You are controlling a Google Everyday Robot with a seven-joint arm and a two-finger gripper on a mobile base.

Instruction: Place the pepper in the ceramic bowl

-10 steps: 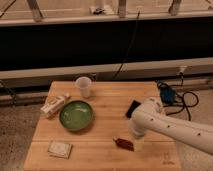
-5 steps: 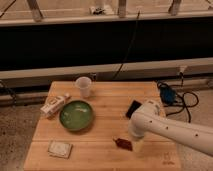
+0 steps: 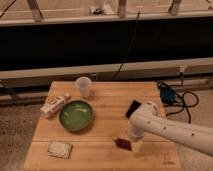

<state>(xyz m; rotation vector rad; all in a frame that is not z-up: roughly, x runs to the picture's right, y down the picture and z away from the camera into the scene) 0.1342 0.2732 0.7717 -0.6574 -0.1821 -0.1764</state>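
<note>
Farthest left on the wooden tabletop lie a small flat packet and a pale carton on its side. Next sits the ceramic bowl, glossy green, with a clear cup upright behind it. Further right the pepper lies on the wood, well apart from the bowl. Just beside it the gripper hangs low, jaws open and holding nothing; a black phone lies behind.

White arm reaches in from the right, gripper pointing down, fingers spread
</note>
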